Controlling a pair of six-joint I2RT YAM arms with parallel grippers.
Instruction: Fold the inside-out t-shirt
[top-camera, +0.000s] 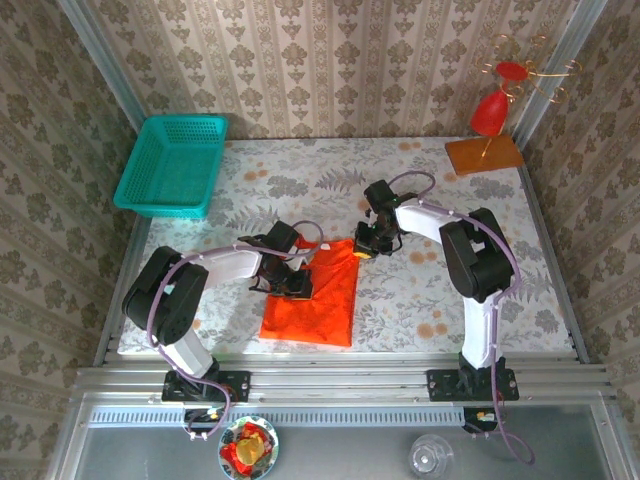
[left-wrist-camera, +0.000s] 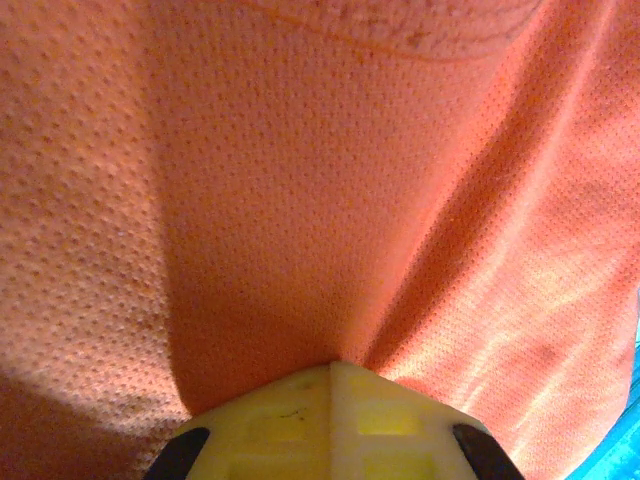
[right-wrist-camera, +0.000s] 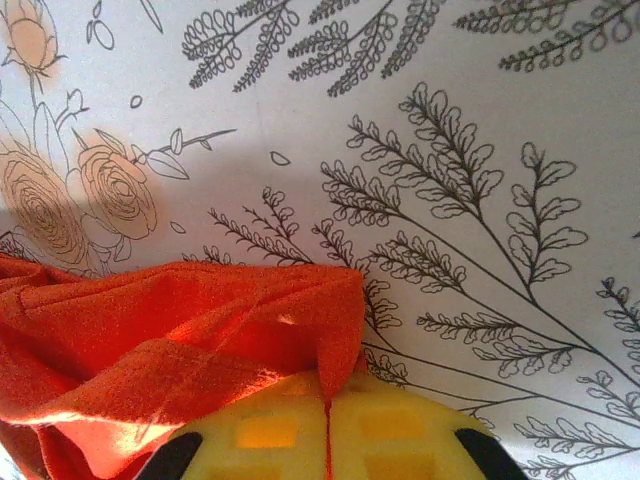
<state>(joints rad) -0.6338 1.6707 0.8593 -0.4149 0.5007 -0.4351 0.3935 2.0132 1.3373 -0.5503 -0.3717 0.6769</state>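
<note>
Pinching t-shirt (top-camera: 312, 300), closed: left end effector (left-wrist-camera: 331, 372), right end effector (right-wrist-camera: 327, 380)

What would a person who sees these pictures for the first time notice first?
First comes the orange t-shirt, lying folded at the near middle of the flower-patterned table. The left gripper and the right gripper each pinch its cloth, the left about the middle and the right at the far end. After that, the teal basket at the far left corner and the red ornament at the far right.

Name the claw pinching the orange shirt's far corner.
The right claw, shut on the far right corner of the plain orange cloth t-shirt; the left claw grips it about the middle.
</note>
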